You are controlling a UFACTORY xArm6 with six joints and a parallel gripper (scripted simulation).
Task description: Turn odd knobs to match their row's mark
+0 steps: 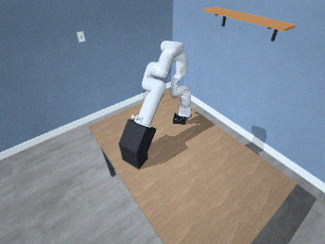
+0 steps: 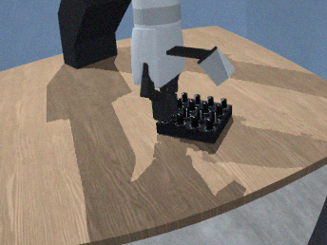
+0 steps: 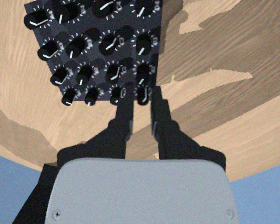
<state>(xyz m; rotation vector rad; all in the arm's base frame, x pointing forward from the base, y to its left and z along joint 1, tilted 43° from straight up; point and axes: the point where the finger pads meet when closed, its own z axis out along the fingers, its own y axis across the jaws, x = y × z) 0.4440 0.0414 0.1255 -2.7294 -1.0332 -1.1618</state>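
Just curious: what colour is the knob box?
Black, with white marks; the knob box shows best in the wrist view.

Table (image 2: 57,173): wood, visible grain, matt finish. Knob box (image 2: 216,129): black, matt, plastic-looking; knobs (image 3: 106,6) black with white painted lines. Arm (image 1: 153,96): smooth white shell, slight sheen. Pedestal (image 1: 137,146): matt black. Shelf (image 1: 250,18): smooth wood. Floor (image 1: 57,196): grey, wood-grained planks.

Black knob box (image 2: 200,125), white-lined knobs (image 3: 106,5)
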